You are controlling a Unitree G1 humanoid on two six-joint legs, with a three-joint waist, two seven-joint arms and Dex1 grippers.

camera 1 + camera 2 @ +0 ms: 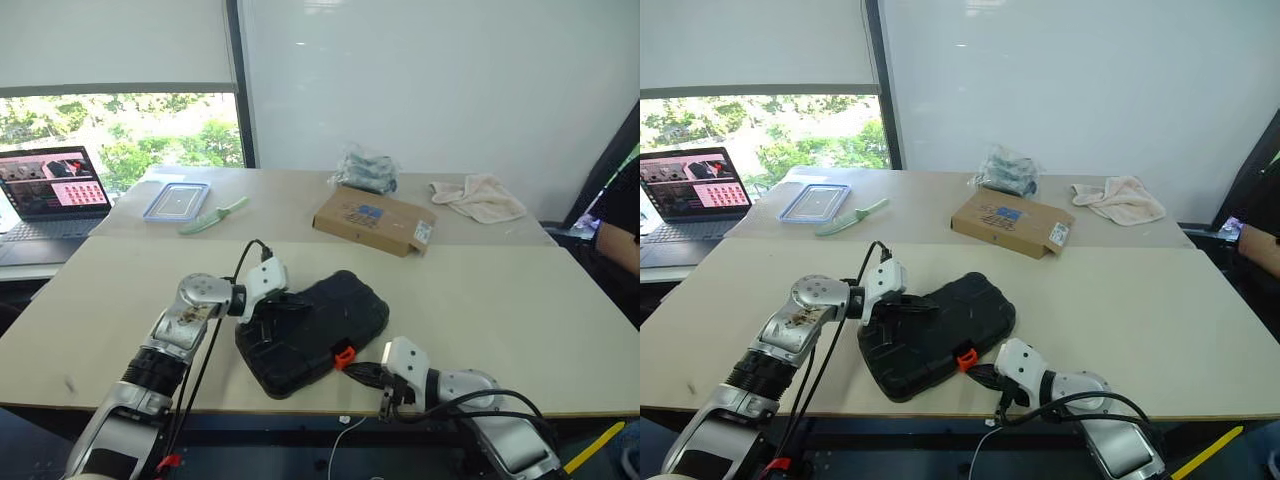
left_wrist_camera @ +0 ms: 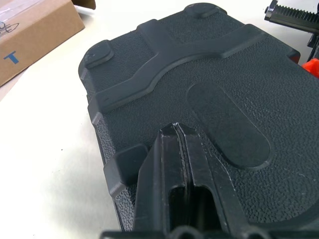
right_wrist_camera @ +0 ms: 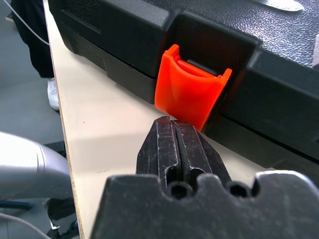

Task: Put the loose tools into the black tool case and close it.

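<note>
Case lying shut near the front edge of the table, lid down, one corner close to that edge, orange latch facing the right gripper. No loose tools to be seen on the table; presumably already inside, though not checkable with the lid down. Left gripper resting on the lid at the case's left end, fingers clenched together and grasping nothing, seemingly pressing down to steady the case. Right gripper's fingers likewise clenched empty, tips just beside the latch, possibly touching its lower lip. Latch standing out from the case wall, apparently not yet snapped home. Main risks from here: pushing the latch from this side likely shoves the whole case away across the table, not seating the clip, should the left hold prove too light; pressing off-centre could slip the narrow tips off the smooth orange plastic and under the case edge; too steep a push could lift the front of the case and let the lid gape. Close to the table edge as well, so any sideways skid towards the robot could tip the corner over. Box, cloth, green knife and clear container well apart on the far table, no hazard
</note>
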